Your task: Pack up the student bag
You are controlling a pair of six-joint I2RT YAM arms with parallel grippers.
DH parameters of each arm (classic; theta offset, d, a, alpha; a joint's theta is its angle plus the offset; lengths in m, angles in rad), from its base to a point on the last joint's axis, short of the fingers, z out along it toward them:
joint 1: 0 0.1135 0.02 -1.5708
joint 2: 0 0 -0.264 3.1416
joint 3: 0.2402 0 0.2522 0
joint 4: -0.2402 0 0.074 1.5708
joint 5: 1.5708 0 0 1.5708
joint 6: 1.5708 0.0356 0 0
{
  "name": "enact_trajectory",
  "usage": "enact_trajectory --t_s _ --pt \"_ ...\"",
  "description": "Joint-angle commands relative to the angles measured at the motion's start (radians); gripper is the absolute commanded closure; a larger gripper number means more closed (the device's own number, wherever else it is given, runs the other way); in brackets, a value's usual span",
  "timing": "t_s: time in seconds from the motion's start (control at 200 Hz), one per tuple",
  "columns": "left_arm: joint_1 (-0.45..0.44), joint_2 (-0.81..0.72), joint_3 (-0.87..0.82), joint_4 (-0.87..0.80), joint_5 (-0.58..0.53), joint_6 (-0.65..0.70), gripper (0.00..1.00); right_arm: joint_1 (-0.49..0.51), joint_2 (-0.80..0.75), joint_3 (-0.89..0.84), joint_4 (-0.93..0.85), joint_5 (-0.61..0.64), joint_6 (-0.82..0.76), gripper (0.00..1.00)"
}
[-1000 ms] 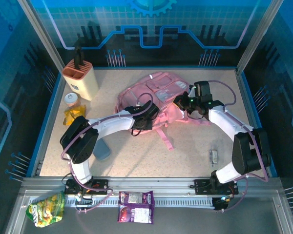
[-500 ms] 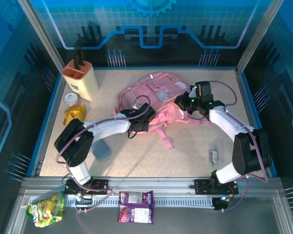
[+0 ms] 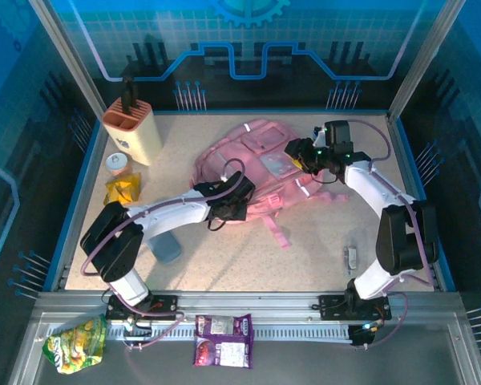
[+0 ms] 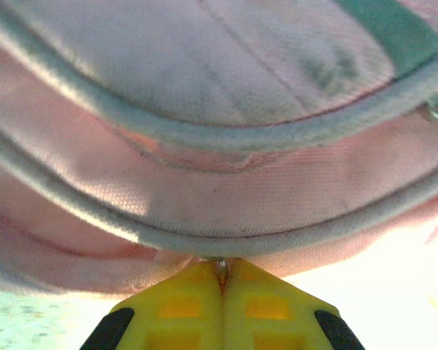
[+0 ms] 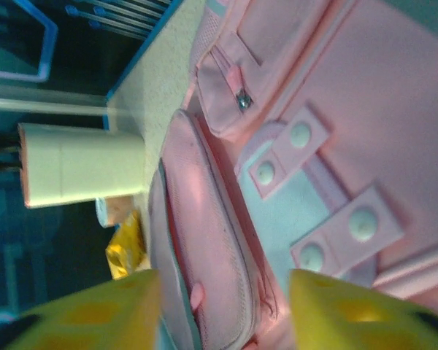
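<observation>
Left claw first: we saw its yellow fingers pressed together at the near rim of the student bag. A small metal bit showed right at their tips, though we could not tell whether it was pinched. Grey piping and pink fabric curved just above those fingers. Right claw stood spread over the bag's far right side with nothing between its fingers. It hung above the pale pocket panel with its pink snap tabs, beside a zip pocket. Around both claws the bag lay flat at the back middle of the counter, its straps trailing toward the near edge. Left of the bag stood a peach holder, with a small cup and a yellow packet just in front of it. A grey-blue object lay beside the left arm, and a small item lay near the right arm. On the front ledge lay a green snack bag and a purple packet.
</observation>
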Motion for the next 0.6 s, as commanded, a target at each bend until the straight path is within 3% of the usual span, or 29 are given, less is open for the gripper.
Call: enact_trajectory --t_s 0.0,0.085,0.285,0.425,0.595 --pt "-0.033 0.01 0.076 0.079 0.103 -0.015 1.0 -0.01 -0.062 0.014 -0.156 -0.015 -0.095 0.33" --pt "-0.042 0.025 0.094 0.076 0.096 -0.044 1.0 -0.022 -0.159 -0.056 -0.179 0.034 -0.109 0.25" --pt "-0.083 0.011 0.113 0.074 0.064 -0.093 1.0 0.014 -0.314 -0.195 -0.209 0.021 -0.077 0.22" --pt "-0.081 0.016 0.113 0.075 0.058 -0.124 1.0 0.112 -0.354 -0.321 -0.083 0.024 0.044 0.26" --pt "-0.084 0.01 0.111 0.066 0.059 -0.135 1.0 0.216 -0.304 -0.352 0.007 0.073 0.143 0.34"
